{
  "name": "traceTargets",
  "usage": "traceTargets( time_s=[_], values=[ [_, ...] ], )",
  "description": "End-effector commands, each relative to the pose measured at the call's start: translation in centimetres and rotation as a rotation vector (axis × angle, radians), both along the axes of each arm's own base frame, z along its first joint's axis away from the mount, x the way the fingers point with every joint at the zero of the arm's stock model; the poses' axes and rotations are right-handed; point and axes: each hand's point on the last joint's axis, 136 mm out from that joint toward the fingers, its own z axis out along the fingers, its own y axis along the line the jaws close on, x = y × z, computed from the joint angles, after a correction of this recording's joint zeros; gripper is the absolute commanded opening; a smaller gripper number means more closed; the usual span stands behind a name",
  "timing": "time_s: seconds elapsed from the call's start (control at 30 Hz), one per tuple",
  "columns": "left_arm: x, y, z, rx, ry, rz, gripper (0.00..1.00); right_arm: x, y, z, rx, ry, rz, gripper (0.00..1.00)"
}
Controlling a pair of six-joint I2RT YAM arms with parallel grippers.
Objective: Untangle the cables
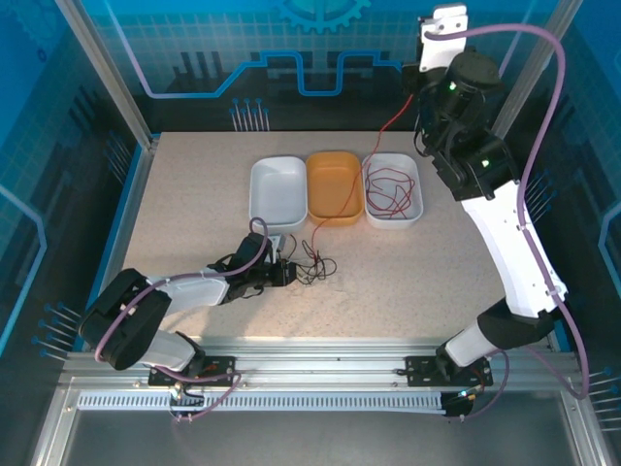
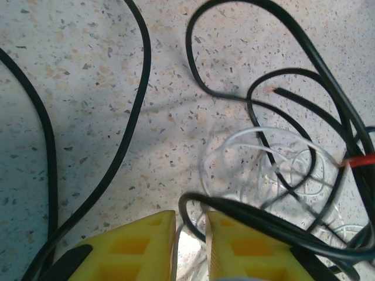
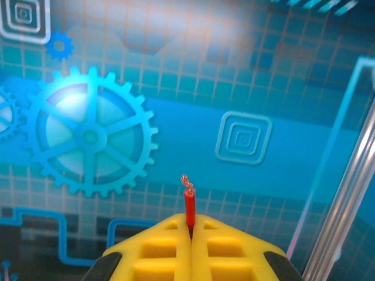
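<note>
A tangle of black cables (image 1: 315, 264) lies on the table just in front of the trays. My left gripper (image 1: 283, 274) is low at the tangle's left edge. In the left wrist view its yellow fingers (image 2: 137, 246) stand a narrow gap apart, open (image 2: 190, 221), with pale whitish wires (image 2: 275, 158) and a black cable loop (image 2: 193, 205) running into the gap. More black cables (image 2: 132, 117) curl around. My right gripper (image 1: 410, 89) is raised high at the back, shut on the red cable (image 3: 189, 206), whose bare copper tip sticks out. The red cable (image 1: 386, 131) runs down over the orange tray to the tangle.
Three trays stand in a row at the back: a white one (image 1: 260, 189), an orange one (image 1: 335, 160) and the right white one holding red cable loops. Part of the red cable lies across the black cables. The blue enclosure wall (image 3: 246, 140) is behind my right gripper.
</note>
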Motion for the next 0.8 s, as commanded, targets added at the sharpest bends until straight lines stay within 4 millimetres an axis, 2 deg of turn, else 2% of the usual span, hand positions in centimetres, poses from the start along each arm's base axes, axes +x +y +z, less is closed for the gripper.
traceTargets(
  time_s=[0.0, 0.1, 0.27, 0.53, 0.77],
  values=[
    [0.4, 0.3, -0.2, 0.023, -0.001, 0.007, 0.21, -1.6, -2.5, 4.2, -0.005, -0.122, -0.093, 0.00],
    [0.5, 0.2, -0.3, 0.020, 0.003, 0.012, 0.20, -1.8, -2.7, 5.0, -0.023, -0.150, -0.112, 0.00],
    [0.5, 0.0, -0.1, 0.009, 0.005, 0.010, 0.23, -1.6, -3.1, 4.4, -0.031, -0.135, -0.126, 0.00],
    [0.6, -1.1, 1.5, -0.043, -0.002, -0.026, 0.52, 1.6, -4.2, 0.6, 0.005, -0.076, -0.120, 0.00],
    [0.8, -0.9, 4.3, -0.060, -0.040, -0.007, 0.96, 4.3, -5.2, -0.7, 0.048, -0.045, -0.105, 0.00]
  ],
)
